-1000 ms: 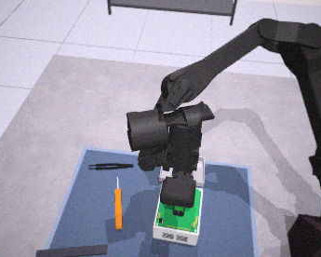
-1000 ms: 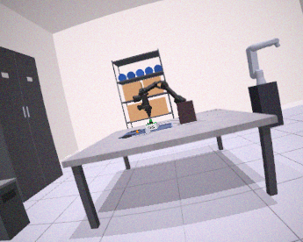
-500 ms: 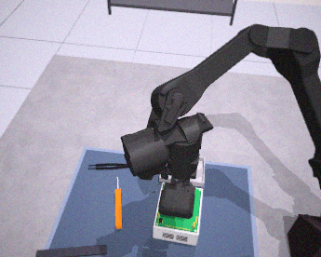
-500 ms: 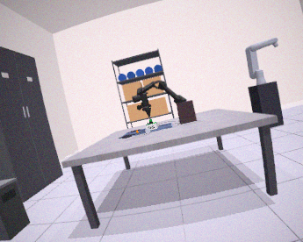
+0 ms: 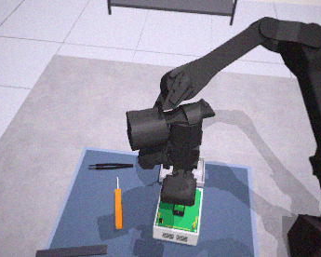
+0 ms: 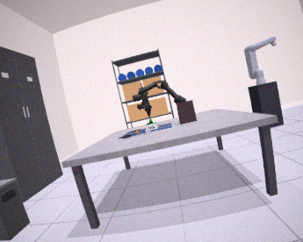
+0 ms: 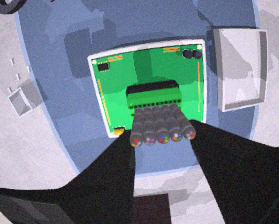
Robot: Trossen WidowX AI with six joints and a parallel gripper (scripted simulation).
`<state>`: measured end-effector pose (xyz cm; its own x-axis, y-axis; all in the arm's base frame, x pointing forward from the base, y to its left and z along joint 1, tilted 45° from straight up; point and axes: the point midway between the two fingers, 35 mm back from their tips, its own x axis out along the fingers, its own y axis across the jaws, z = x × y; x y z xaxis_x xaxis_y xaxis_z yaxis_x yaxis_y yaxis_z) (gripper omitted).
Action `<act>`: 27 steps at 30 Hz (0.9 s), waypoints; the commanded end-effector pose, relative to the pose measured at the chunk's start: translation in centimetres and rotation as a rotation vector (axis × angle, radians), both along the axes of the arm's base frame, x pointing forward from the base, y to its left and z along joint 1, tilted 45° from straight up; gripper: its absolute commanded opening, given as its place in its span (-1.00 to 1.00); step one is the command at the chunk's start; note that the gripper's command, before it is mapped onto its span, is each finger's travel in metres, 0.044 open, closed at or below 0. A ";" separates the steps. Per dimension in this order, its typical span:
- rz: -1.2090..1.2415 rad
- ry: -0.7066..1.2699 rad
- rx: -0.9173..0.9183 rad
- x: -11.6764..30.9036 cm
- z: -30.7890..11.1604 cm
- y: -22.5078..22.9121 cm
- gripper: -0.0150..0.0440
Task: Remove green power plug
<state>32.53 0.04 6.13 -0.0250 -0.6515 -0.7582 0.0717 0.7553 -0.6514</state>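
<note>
"So, what do the jaws have hold of?"

"They stand partly open, closed on the green power plug (image 7: pixel 154 98), one dark finger on either side of its bundle of grey wires."

"How does the plug look?"

"It's a wide, bright green block with a row of small dark holes along one edge. Thick, ribbed grey wires run from that edge, side by side, their cut ends showing specks of red, blue, orange and purple."

"And where is it?"

"Over the middle of the green circuit board (image 7: pixel 147 69) (image 5: pixel 190 216), by the long black socket. Whether it's still seated, I cannot tell."

"What does the board carry?"

"Gold traces near its edges, a small black chip in one corner and two round black parts in another. It sits in a white, open-topped case (image 5: pixel 176 236)."

"And beyond that?"

"The shallow grey tray (image 7: pixel 221 75) (image 5: pixel 202 178) lies just beside the case, on the blue mat (image 5: pixel 82 200) (image 7: pixel 45 75). An orange-handled tool (image 5: pixel 118 209) and black tweezers (image 5: pixel 111 166) lie there too."
</note>
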 end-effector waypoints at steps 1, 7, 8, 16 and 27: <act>0.029 -0.019 -0.068 0.1 1.0 1.7 -0.49; 0.029 -0.019 -0.068 0.1 1.6 2.3 -0.49; 0.029 -0.019 -0.068 0.1 1.6 2.3 -0.49; 0.029 -0.019 -0.069 0.1 0.1 0.8 -0.49; 0.029 -0.019 -0.069 0.1 -0.7 0.0 0.13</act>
